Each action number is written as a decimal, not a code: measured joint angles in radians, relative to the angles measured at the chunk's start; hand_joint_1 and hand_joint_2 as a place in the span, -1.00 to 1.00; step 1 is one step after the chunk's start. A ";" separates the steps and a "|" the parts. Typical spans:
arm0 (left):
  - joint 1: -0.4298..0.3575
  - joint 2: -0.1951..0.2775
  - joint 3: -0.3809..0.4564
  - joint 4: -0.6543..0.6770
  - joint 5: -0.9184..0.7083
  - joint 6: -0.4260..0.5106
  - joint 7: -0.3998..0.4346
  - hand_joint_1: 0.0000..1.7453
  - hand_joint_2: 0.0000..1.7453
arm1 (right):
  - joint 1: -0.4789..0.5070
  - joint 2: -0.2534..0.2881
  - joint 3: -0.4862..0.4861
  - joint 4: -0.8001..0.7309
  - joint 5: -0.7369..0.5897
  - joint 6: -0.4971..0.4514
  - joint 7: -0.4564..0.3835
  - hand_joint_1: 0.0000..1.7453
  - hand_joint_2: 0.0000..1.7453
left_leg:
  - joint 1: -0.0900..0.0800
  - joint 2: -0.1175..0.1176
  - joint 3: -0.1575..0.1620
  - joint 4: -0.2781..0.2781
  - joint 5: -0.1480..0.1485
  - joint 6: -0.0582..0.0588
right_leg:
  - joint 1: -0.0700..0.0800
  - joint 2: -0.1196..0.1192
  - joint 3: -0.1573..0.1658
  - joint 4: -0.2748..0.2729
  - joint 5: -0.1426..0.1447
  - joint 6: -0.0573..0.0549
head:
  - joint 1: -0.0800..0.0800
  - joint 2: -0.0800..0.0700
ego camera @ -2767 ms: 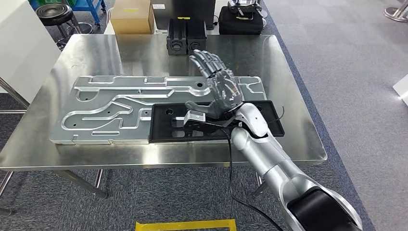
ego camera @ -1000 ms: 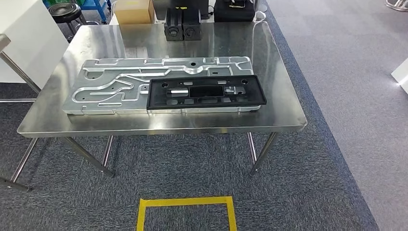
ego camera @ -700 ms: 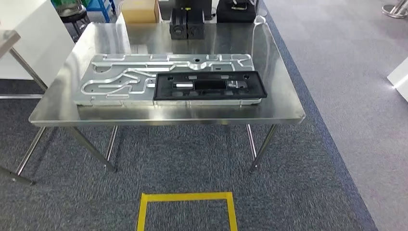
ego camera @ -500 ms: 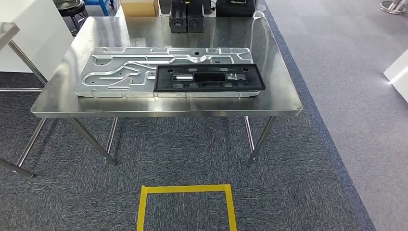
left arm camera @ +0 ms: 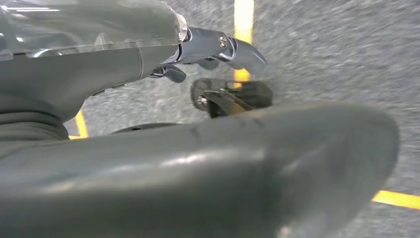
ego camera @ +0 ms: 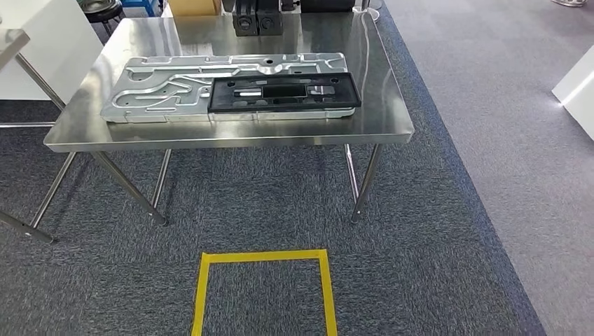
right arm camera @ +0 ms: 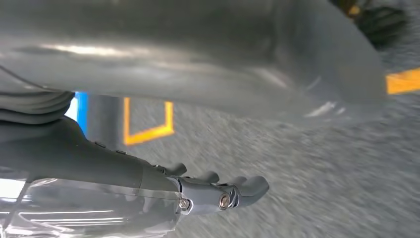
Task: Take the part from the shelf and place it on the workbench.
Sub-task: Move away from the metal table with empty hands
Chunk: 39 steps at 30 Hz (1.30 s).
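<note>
The black part (ego camera: 284,92) lies flat on the steel counter (ego camera: 378,105), resting on the right end of a large silver plate (ego camera: 161,91) with milled channels; its long side runs along the counter's near edge, and its right end reaches about as far as the plate's right end. Both sit toward the middle of the counter, well back from the right edge.

At the counter's far edge stand two small black boxes (ego camera: 256,23), side by side and touching, well apart from the part. Beyond them a cardboard box (ego camera: 192,7) and a dark stool (ego camera: 101,8) show at the top of the head view. A white cabinet (ego camera: 35,42) stands to the left of the counter, and another white corner (ego camera: 574,84) at the far right. On the grey carpet in front of the counter, a yellow tape square (ego camera: 263,294) is marked out — well apart from the counter legs.

The left robot hand (left arm camera: 218,49) hangs over the carpet with yellow tape behind it — its fingers are apart, only lightly bent, and hold nothing. The right robot hand (right arm camera: 218,196) hangs likewise over carpet, fingers apart and empty, with yellow tape and a blue strip in the blurred background.
</note>
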 joint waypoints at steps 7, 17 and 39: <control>-0.008 0.000 -0.016 0.000 0.000 -0.004 0.009 -1.00 -1.00 | -0.010 0.018 -0.016 0.018 -0.006 0.008 0.020 -1.00 -1.00 | -0.020 0.000 0.226 -0.320 0.024 0.044 | 0.006 -0.002 -0.063 0.029 0.050 0.029 | 0.000 0.000; -0.007 -0.006 -0.018 0.000 0.000 -0.004 0.012 -1.00 -1.00 | -0.012 0.018 -0.017 0.021 -0.007 0.007 0.021 -1.00 -1.00 | -0.016 0.006 0.098 -0.308 0.126 0.063 | -0.009 0.006 -0.034 0.210 -0.081 0.065 | 0.000 0.000; -0.007 -0.007 -0.019 0.000 0.000 -0.004 0.012 -1.00 -1.00 | -0.017 0.020 -0.018 0.028 -0.007 0.008 0.021 -1.00 -1.00 | -0.016 -0.002 0.238 -0.333 0.024 0.032 | 0.005 0.000 -0.062 0.023 0.041 0.025 | 0.000 0.000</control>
